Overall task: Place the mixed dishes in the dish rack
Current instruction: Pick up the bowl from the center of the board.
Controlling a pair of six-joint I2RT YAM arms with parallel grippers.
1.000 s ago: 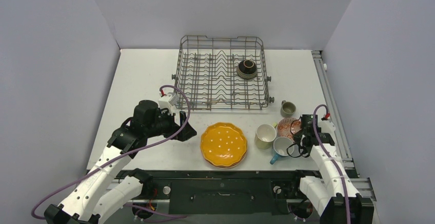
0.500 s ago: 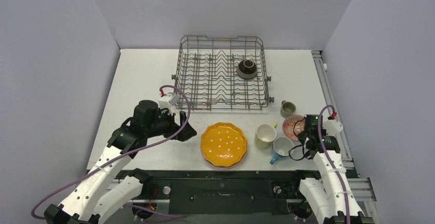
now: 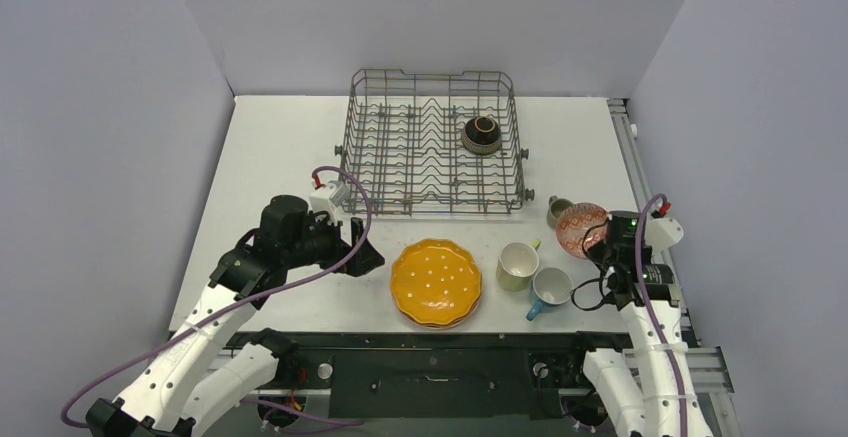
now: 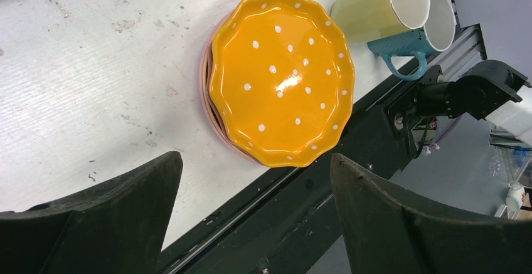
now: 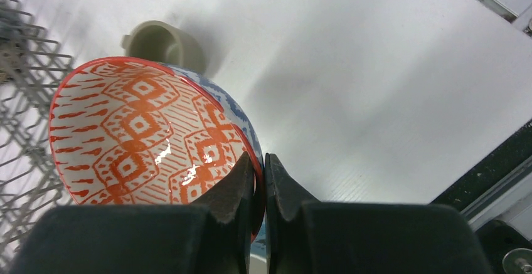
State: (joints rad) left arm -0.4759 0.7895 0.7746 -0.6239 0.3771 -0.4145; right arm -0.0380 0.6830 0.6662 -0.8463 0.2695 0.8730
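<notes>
The right arm has raised the patterned bowl [image 3: 580, 229] off the counter [image 3: 280, 157]. A second ago the bowl lay low beside the mugs; it now hangs tilted in the air, farther back, just beside the grey mug [image 3: 558, 209]. The right fingers [image 5: 232, 199] are pressed onto the bowl's rim, one inside and one outside, with the bowl's orange interior facing the wrist camera. The pickup step is judged complete, and transport to the dish rack [image 3: 430, 73] is the next step. The rack stands at the rear centre of the counter and holds only the dark brown bowl [image 3: 481, 134], which sits upside down toward its right side. The left fingers [image 4: 125, 199] are spread wide and empty, and have not moved over the last second. They hover left of the orange plate [image 3: 436, 281], which tops a stack with a pink edge showing beneath it. The pale-yellow mug [image 3: 517, 265] and the blue mug [image 3: 549, 288] remain on the counter, touching each other. Obstructions on the bowl's path are the grey mug and the rack's right wall, so the bowl must clear both.
</notes>
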